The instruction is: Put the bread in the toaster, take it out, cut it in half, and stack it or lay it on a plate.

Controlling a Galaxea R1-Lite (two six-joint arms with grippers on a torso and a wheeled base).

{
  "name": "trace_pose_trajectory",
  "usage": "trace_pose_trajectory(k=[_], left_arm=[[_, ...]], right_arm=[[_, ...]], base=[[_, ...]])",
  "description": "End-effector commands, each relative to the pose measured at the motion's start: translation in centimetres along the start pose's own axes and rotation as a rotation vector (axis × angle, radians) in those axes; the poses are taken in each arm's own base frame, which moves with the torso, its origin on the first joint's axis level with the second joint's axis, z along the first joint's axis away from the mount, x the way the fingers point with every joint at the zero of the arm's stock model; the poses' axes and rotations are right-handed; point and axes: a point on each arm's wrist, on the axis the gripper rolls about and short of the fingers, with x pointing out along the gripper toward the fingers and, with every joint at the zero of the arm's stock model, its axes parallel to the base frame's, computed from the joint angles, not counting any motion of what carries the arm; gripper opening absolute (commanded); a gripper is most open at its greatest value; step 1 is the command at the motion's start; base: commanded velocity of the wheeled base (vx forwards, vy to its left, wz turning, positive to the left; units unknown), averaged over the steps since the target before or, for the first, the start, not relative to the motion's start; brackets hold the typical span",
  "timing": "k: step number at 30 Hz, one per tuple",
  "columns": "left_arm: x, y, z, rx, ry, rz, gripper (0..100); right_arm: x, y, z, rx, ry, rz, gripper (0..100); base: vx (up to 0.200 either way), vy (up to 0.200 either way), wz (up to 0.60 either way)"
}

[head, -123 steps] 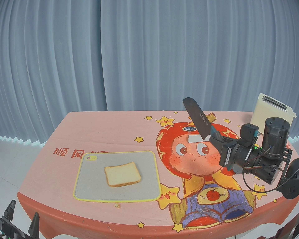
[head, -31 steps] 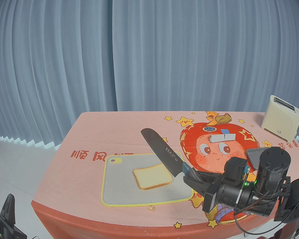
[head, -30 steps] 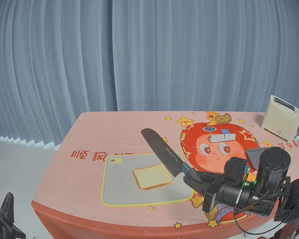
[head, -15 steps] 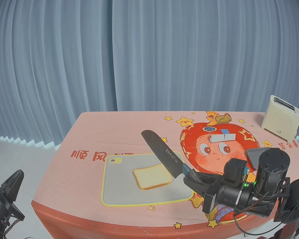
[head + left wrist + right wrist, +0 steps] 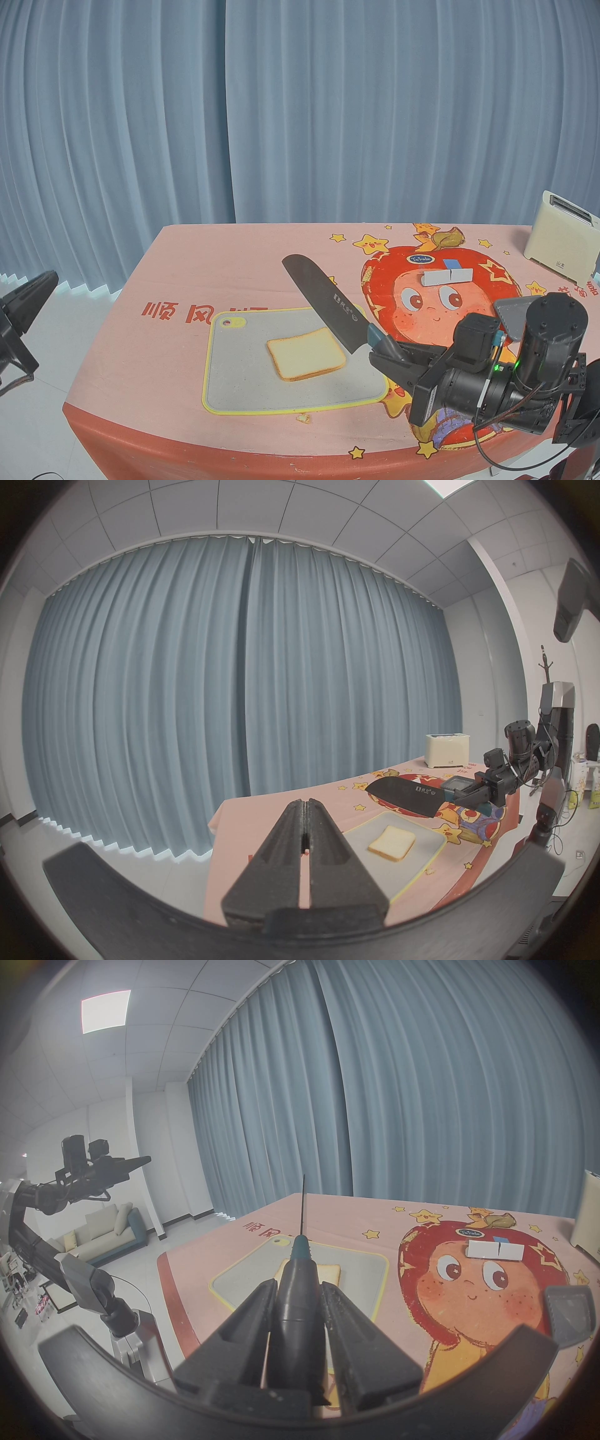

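Right wrist view: right hand [image 5: 295, 1287] clamped on knife [image 5: 301, 1252] handle; left hand [image 5: 306, 806] pressed closed, empty.

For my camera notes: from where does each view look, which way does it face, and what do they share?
Head view: on the head, facing forward and down at the table; left gripper at left, right gripper with knife at right.
Left wrist view: beside the table, facing across it; own shut gripper.
Right wrist view: faces along the knife; own gripper.
All share: bread on cutting board.
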Motion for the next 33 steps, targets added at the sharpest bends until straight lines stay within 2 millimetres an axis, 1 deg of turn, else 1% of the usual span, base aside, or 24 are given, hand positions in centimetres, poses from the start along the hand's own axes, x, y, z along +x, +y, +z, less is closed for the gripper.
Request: trace_pose_trajectory(k=[1, 3, 6, 8, 12, 14, 17, 22, 25, 28, 29, 33], left_arm=[[2.4, 0.8, 1.3, -0.003, 0.023, -0.037, 0], [3.1, 1.1, 1.8, 0.015, 0.021, -0.049, 0], [4.5, 1.5, 2.7, 0.066, 0.016, -0.077, 0], [5.0, 1.7, 3.3, 0.079, 0.006, -0.090, 0], [5.4, 1.7, 3.9, 0.088, -0.011, -0.103, 0], [6.1, 1.5, 4.3, 0.086, -0.014, -0.132, 0], [6.7, 1.1, 4.1, 0.087, -0.005, -0.171, 0], [6.7, -0.1, 3.9, 0.093, -0.005, -0.239, 0], [6.9, -0.1, 3.9, 0.094, -0.004, -0.242, 0], [7.6, -0.1, 3.7, 0.092, 0.015, -0.247, 0], [8.7, -0.1, 3.1, 0.099, 0.048, -0.262, 0], [10.5, -0.7, 2.4, 0.158, 0.064, -0.315, 0]], right_arm=[[0.0, 0.2, 0.8, 0.005, -0.030, 0.008, 0], [0.2, 0.2, 1.3, 0.007, -0.044, 0.006, 0], [0.2, 0.3, 1.9, -0.016, -0.007, 0.000, 0], [0.0, 0.4, 2.3, -0.023, 0.037, -0.005, 0], [0.0, 0.4, 2.9, -0.028, 0.071, 0.000, 0], [0.1, 0.0, 3.5, -0.022, 0.083, -0.008, 0], [-0.1, -0.2, 3.7, -0.019, 0.129, -0.026, 0], [-0.4, 0.0, 3.4, -0.018, 0.167, -0.029, 0], [-0.4, 0.0, 3.3, -0.020, 0.174, -0.029, 0], [-0.2, 0.1, 2.9, -0.024, 0.189, -0.024, 0], [-0.2, 0.5, 2.6, -0.034, 0.199, -0.012, 0], [-0.3, 1.8, 2.2, -0.059, 0.206, 0.032, 0]], base=[[0.000, 0.000, 0.00], [0.000, 0.000, 0.00], [0.000, 0.000, 0.00], [0.000, 0.000, 0.00], [0.000, 0.000, 0.00], [0.000, 0.000, 0.00], [0.000, 0.000, 0.00], [0.000, 0.000, 0.00], [0.000, 0.000, 0.00], [0.000, 0.000, 0.00], [0.000, 0.000, 0.00], [0.000, 0.000, 0.00]])
